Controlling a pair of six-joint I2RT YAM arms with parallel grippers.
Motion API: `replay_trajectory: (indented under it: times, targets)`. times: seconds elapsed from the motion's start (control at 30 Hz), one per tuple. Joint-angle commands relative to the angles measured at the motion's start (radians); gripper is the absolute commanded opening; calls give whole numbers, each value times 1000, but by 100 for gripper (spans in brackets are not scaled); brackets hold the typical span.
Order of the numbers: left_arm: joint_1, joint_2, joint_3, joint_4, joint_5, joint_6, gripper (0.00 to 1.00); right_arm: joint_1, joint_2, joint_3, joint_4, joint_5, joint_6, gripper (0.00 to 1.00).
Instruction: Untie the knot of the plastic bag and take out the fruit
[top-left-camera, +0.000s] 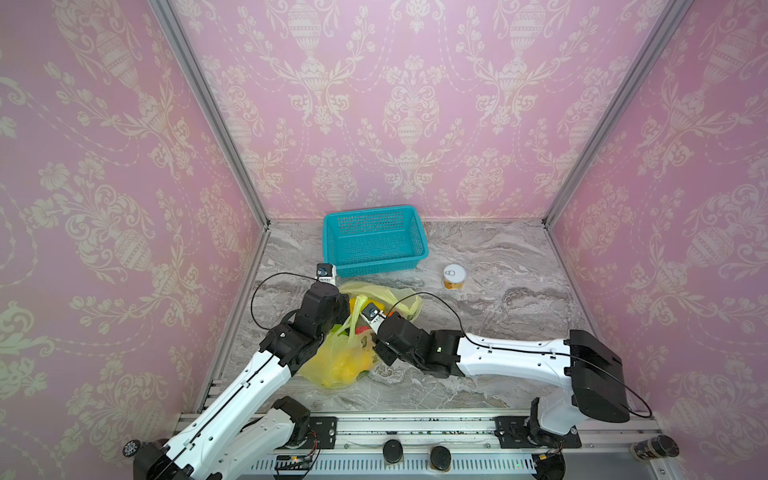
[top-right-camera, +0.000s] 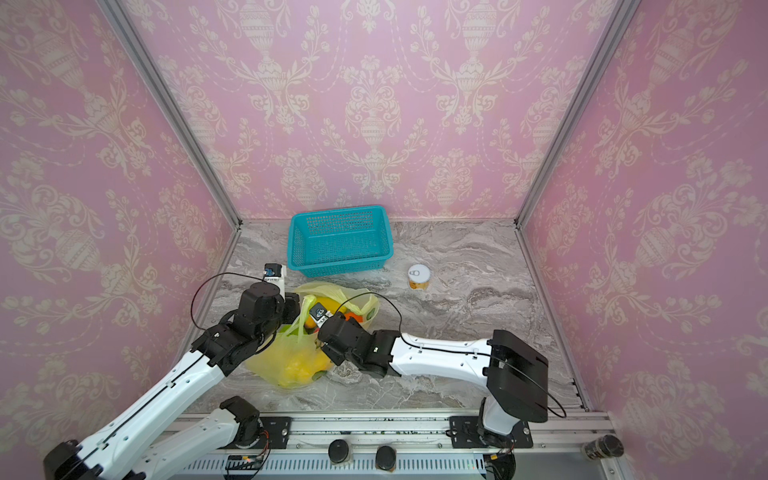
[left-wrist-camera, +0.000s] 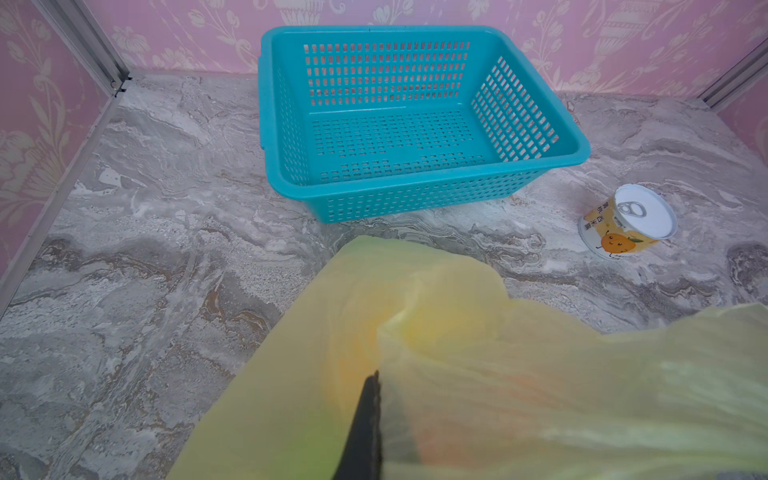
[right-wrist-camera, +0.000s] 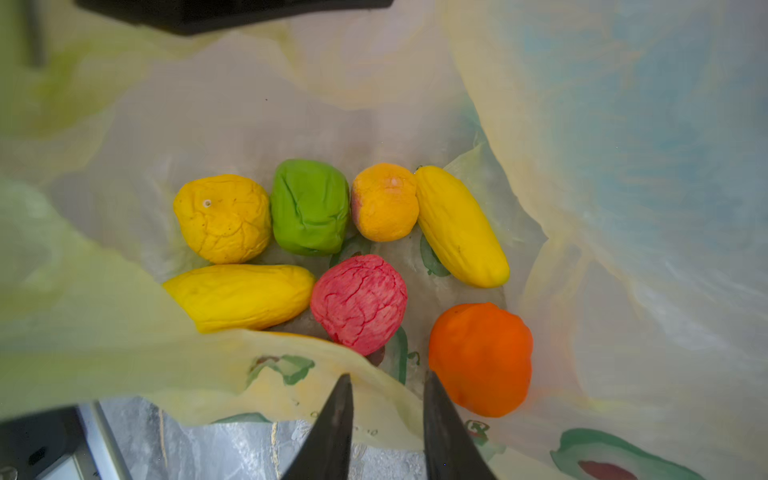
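Below centre in both top views, the plastic bag (top-left-camera: 332, 365) is seen lying on the desk (top-left-camera: 519, 299), with its rim pinched by the closed left claw (left-wrist-camera: 374, 384). To the right, the right claw (right-wrist-camera: 388, 386) is poised at the bag's open mouth with jaws parted and nothing gripped. The fruit (right-wrist-camera: 359, 303) is seen inside the bag, while a teal basket (top-left-camera: 376, 268) and a can (top-left-camera: 454, 277) are set above it.
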Motion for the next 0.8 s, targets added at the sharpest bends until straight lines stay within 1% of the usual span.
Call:
replay_trajectory:
  times: [0.0, 0.17, 0.23, 0.3, 0.33, 0.43, 0.53, 0.63, 0.7, 0.77]
  targets:
    - [10, -14, -12, 7, -3, -7, 0, -29, 40, 85, -49, -10, 57, 38]
    - [8, -17, -12, 14, 3, -7, 0, -41, 87, 110, -103, 29, 82, 55]
    - [8, -15, -12, 15, 1, -7, 0, -43, 65, 91, -91, 33, 85, 58]
    - [9, -12, -12, 15, 2, -7, 0, -43, 28, 68, -70, 35, 84, 58]
    - [8, -12, -12, 15, 2, -7, 0, -43, 5, 60, -62, 37, 82, 57]
    - [9, -11, -29, 16, 2, -7, 0, -56, -56, 13, -31, 32, 85, 48]
    - [9, -9, -44, 18, -2, -7, 0, -91, -85, 4, -22, -18, 102, 40]
    - [10, -5, -43, 21, -1, -5, 0, -124, -71, 26, -37, -51, 121, 35]
    - [9, -4, -42, 22, 2, -6, 0, -129, -35, 37, -57, -65, 122, 31]
    - [9, -9, -43, 21, 0, -6, 0, -128, 17, 100, -83, -68, 125, 28]
